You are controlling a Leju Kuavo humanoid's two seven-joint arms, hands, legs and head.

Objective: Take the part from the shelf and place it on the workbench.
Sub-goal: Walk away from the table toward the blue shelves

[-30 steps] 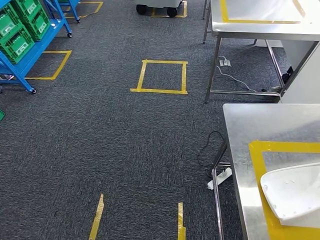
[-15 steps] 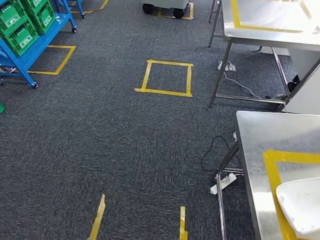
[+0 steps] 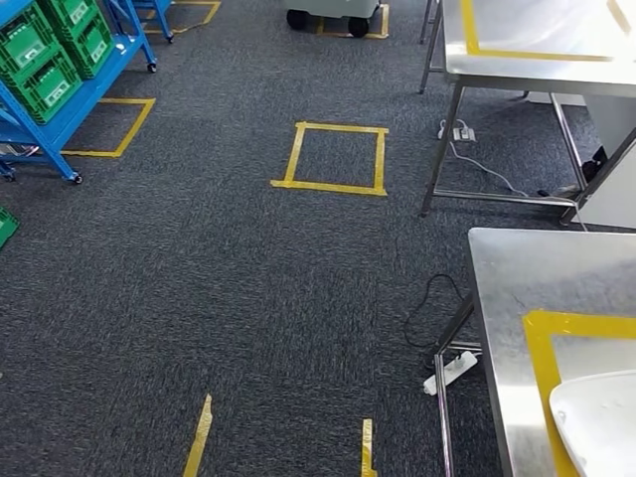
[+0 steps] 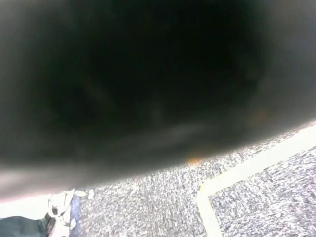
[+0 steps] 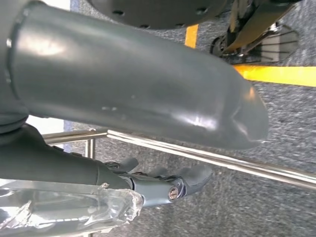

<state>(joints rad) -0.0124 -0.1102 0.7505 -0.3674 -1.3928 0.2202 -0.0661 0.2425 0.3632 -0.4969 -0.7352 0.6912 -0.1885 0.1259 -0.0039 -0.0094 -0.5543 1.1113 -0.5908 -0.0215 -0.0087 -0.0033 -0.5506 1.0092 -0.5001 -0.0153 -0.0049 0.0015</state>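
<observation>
Facing open carpet: shelf at 10 o'clock, workbench at 4 o'clock.

You have the blue shelf [image 3: 56, 104] with green crates [image 3: 45, 55] well off at 10 o'clock, so your left arm is the nearer one. A white part [image 3: 600, 422] already lies inside the yellow tape frame [image 3: 544, 373] on the workbench [image 3: 510, 298], long axis running roughly 3 to 9, though the frame edge cuts it. Your right hand [image 5: 164, 185] hangs beside a steel rail [image 5: 209, 158], fingers loosely extended, holding nothing. Left hand: view too dark, cannot tell.
</observation>
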